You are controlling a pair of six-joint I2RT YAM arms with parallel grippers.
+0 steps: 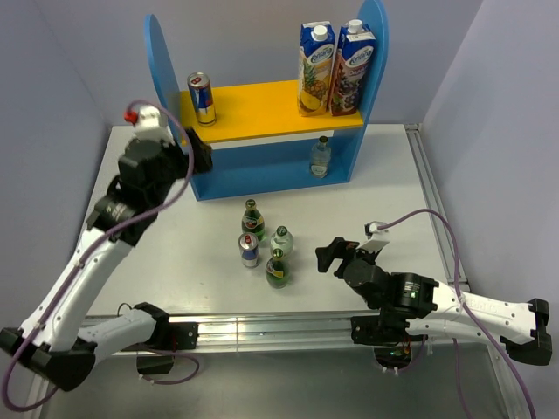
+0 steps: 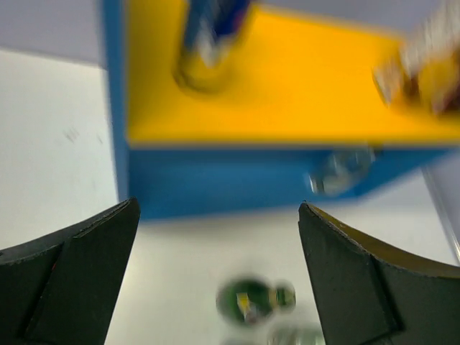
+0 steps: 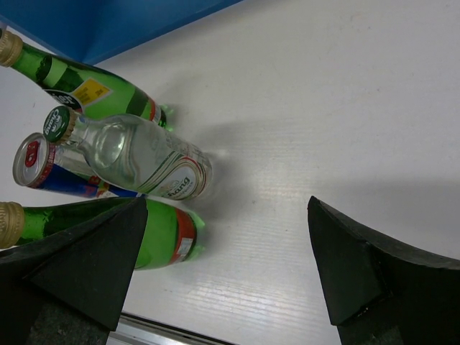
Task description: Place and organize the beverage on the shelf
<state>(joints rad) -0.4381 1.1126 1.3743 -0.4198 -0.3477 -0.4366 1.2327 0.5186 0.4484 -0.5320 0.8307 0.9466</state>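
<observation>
Beside shelf (image 1: 162, 54), possibly touching: left pincer (image 1: 203, 157).

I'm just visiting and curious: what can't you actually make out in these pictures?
Left wrist view: the can, cartons and clear bottle on the shelf are blurred.
Right wrist view: a finger covers part of the near green bottle.
Top view: the yellow board hides part of the space beneath it; lettering is too small to read.

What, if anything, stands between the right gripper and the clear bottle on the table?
Nothing visible does. Bare table lies between the open right gripper and the clear bottle; a green bottle stands close beside that bottle, near one finger.
</observation>
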